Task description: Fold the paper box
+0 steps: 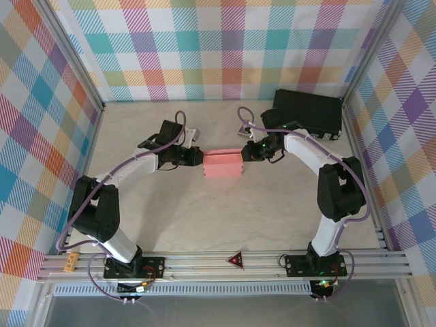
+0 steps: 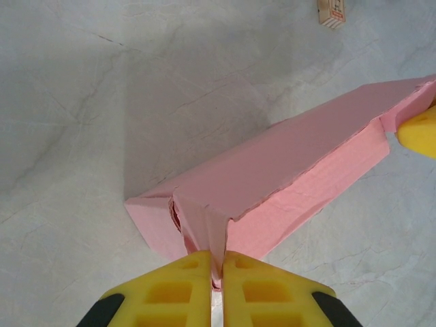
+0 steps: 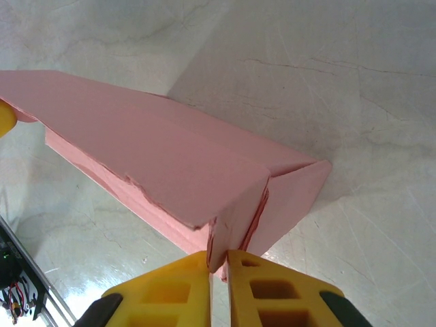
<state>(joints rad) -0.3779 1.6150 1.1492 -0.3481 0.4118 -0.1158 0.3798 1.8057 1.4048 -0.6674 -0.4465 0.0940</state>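
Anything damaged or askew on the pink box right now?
Yes. The salmon-pink thin cardboard box is pinched by an end flap at each end, by the left gripper and the right gripper. Both wrist views show its top panel's long edge ragged and uneven, frayed rather than cleanly cut.

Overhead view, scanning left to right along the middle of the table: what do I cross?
Going across: left claw, shut on one end flap → salmon-pink thin cardboard box → right claw, shut on the opposite end flap.
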